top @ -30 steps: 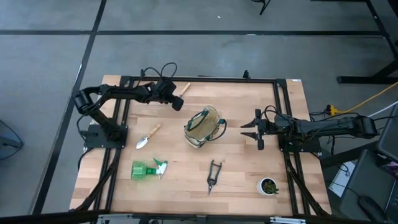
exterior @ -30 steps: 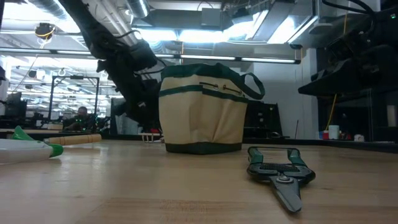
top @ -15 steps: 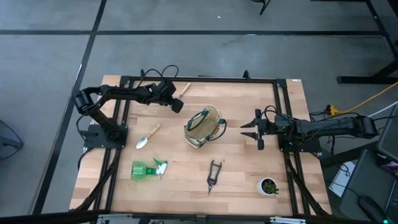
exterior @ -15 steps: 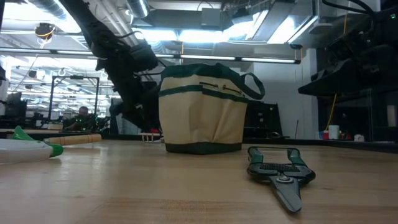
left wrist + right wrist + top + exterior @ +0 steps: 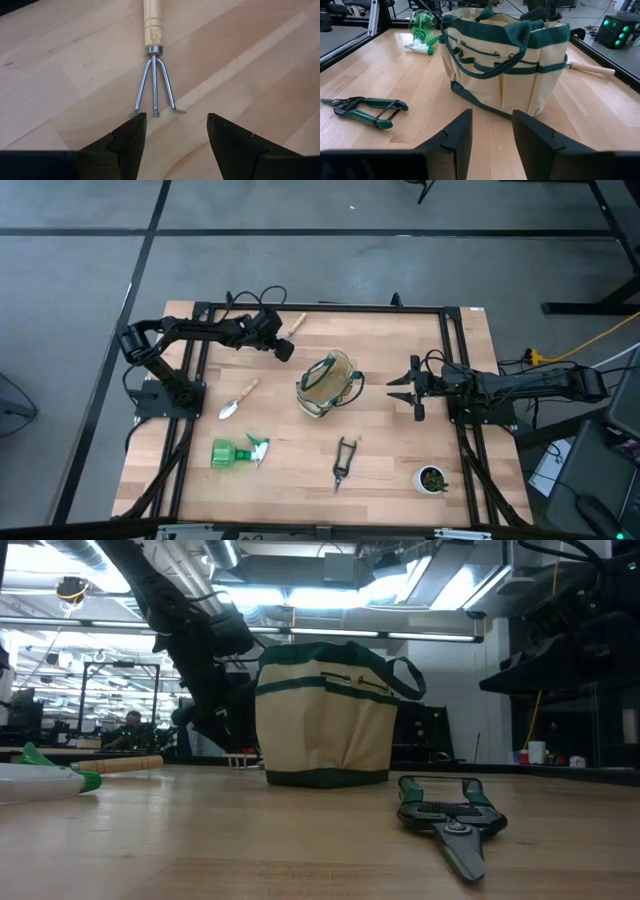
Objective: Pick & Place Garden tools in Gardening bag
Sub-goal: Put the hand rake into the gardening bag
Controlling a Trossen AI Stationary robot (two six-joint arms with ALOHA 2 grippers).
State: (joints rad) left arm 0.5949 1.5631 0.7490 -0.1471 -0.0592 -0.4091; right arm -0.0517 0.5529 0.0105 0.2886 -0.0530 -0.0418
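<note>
Near table's far edge | hand rake point(image 5: 154, 60) tines toward left gripper point(image 5: 175, 132) | fingers apart

Cream bag point(image 5: 510, 75) – dark green trim; shears point(image 5: 367, 107) green-handled, seemingly black-bladed.

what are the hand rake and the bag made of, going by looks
Hand rake: pale turned wood handle with visible grain, and three thin shiny grey prongs, likely steel. Gardening bag: soft cream woven cloth, canvas-like, with dark green webbing trim and handles; it creases and sags.
</note>
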